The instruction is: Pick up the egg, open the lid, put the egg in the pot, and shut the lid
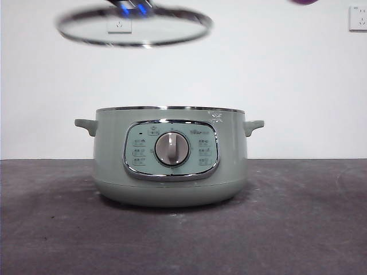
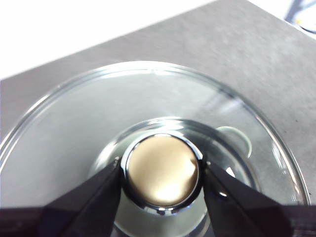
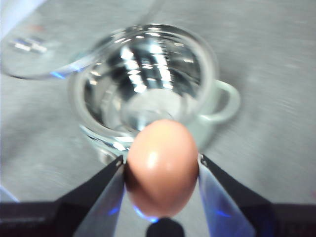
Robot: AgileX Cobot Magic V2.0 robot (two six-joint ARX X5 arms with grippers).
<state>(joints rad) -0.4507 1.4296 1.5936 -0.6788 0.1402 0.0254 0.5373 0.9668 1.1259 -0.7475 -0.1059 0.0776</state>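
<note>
The pale green pot (image 1: 170, 157) stands uncovered in the middle of the table, its dial facing the front view. High above its left side hangs the glass lid (image 1: 134, 26), slightly tilted. My left gripper (image 2: 162, 170) is shut on the lid's knob (image 2: 163, 173), and the glass rim (image 2: 148, 66) spreads around it. My right gripper (image 3: 161, 170) is shut on the brown-orange egg (image 3: 162, 160), held in the air high to the right of the open pot (image 3: 148, 79), whose shiny inside shows below. The lid's edge (image 3: 29, 49) shows beside the pot in the right wrist view.
The pot rests on a dark grey table surface (image 1: 298, 229) before a white wall with two sockets (image 1: 358, 18). Side handles (image 1: 254, 125) stick out from the pot. A dark tip (image 1: 304, 2) shows at the top edge, right of the pot.
</note>
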